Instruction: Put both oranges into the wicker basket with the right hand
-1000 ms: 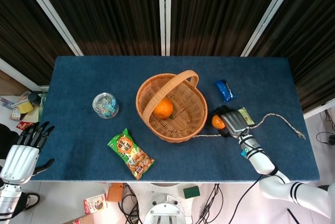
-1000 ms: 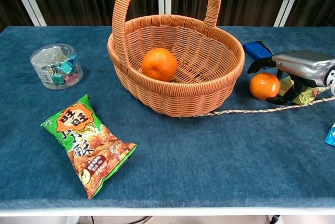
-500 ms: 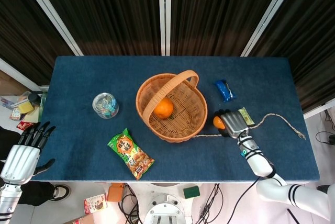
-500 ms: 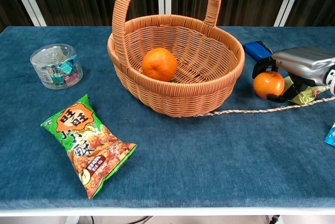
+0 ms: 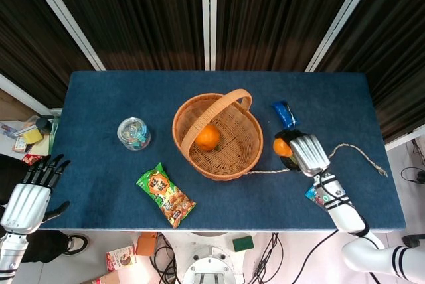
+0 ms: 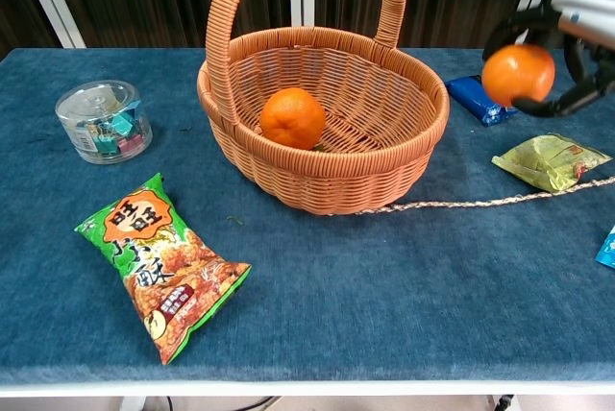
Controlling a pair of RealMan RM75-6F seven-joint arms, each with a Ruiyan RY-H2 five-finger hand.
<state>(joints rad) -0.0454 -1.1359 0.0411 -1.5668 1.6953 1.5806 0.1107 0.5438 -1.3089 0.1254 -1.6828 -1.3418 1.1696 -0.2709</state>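
Note:
One orange lies inside the wicker basket at the table's middle. My right hand holds the second orange well above the table, to the right of the basket's rim. My left hand hangs open off the table's left front corner, fingers spread, holding nothing.
A green snack bag lies front left and a clear jar of clips sits left. A blue packet, a green-yellow packet and a rope lie right of the basket.
My right hand closed on the orange beside the basket and lifted it off the table, uncovering the green-yellow packet. The left hand has not moved.

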